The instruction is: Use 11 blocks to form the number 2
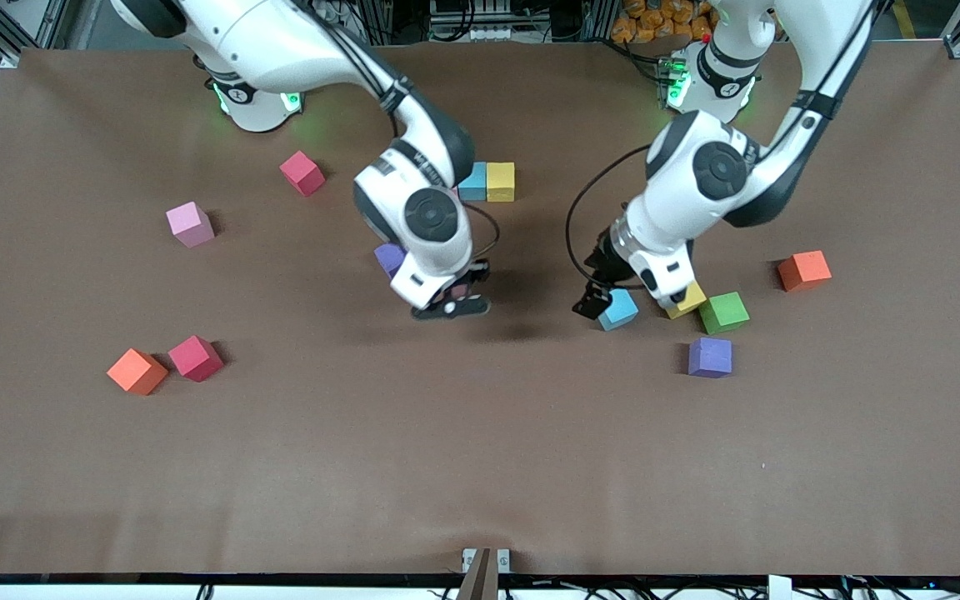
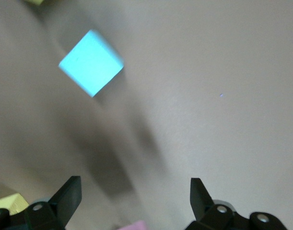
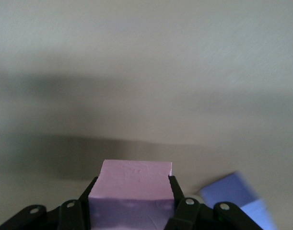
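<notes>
My right gripper [image 1: 449, 304] is shut on a pink block [image 3: 136, 175] and hangs low over the middle of the table. Beside it lies a purple block [image 1: 388, 258], which the right wrist view also catches as the purple block [image 3: 232, 196]. A light blue block [image 1: 473, 182] and a yellow block [image 1: 500, 182] touch side by side; these belong to the number 2, and the right arm hides what lies between them and the purple one. My left gripper [image 1: 599, 297] is open beside another light blue block [image 1: 618, 310]. That block [image 2: 91, 62] lies ahead of the open left gripper [image 2: 135, 191], apart from it.
Near the left gripper lie a yellow block [image 1: 687, 300], a green one [image 1: 723, 312], a purple one [image 1: 710, 357] and an orange one [image 1: 804, 271]. Toward the right arm's end lie a red block [image 1: 302, 173], a pink one [image 1: 190, 224], an orange one [image 1: 137, 371] and a red one [image 1: 196, 357].
</notes>
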You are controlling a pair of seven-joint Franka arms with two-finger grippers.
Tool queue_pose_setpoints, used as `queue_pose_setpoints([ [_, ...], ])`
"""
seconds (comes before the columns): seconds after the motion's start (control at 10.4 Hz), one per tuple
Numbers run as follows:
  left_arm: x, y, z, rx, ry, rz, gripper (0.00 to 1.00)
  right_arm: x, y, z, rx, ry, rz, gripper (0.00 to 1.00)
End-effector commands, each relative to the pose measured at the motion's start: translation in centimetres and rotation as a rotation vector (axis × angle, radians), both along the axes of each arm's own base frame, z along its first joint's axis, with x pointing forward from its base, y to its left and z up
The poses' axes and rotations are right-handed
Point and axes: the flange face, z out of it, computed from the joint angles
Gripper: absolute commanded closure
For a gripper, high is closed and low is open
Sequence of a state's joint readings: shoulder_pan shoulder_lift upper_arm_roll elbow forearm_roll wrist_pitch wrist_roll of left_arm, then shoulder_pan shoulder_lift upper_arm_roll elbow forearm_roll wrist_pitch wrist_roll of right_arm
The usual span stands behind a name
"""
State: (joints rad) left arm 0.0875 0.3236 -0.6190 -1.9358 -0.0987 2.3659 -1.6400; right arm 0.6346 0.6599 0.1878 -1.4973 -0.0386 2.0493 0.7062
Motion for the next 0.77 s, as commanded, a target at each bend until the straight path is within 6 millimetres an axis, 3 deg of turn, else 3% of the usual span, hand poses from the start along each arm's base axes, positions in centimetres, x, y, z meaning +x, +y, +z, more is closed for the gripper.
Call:
queue_pose_setpoints([
  [0.0,3.0,2.6,0.9,0.004,-0.002,-0.106,0.00,-4.4,2.2,-1.4,-0.027,0.016,-0.007,1.00],
  [0.19,4.2,5.4,0.3,0.043,-0.031,-0.210,0.00,-7.5,3.3,-3.4,-0.016,0.018,0.035,1.00],
  [0.67,5.9,8.7,-4.6,0.201,-0.039,-0.469,0.00,-11.2,5.1,-5.6,0.005,-0.004,0.015,1.00],
])
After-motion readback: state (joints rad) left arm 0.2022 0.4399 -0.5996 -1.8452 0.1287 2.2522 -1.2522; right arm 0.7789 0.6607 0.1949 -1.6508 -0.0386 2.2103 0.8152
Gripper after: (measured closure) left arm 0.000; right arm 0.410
